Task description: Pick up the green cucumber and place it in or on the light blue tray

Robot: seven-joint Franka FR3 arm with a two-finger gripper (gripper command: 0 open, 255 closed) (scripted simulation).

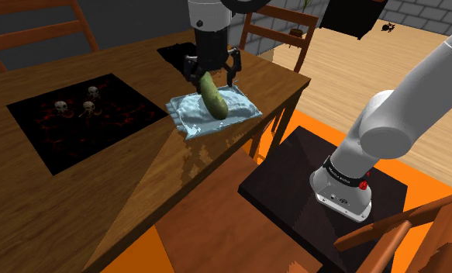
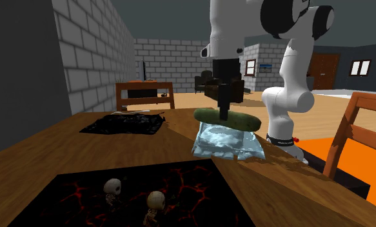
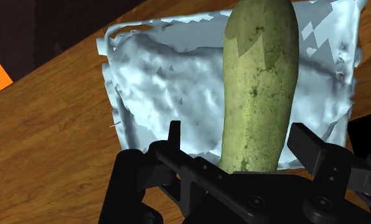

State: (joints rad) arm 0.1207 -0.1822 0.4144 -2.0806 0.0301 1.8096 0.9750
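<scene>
Straddling cucumber (image 3: 257,89) over pale blue tray (image 3: 158,76), parted jaws hide its end.

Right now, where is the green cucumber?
In the shoulder view, the green cucumber appears to rest on the light blue tray near the table's right edge, between the fingers of the open gripper, with the skull-patterned dark mat to its left.

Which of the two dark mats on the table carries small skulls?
The red-cracked mat at the shoulder view's left; the black mat behind the hand shows none.
</scene>
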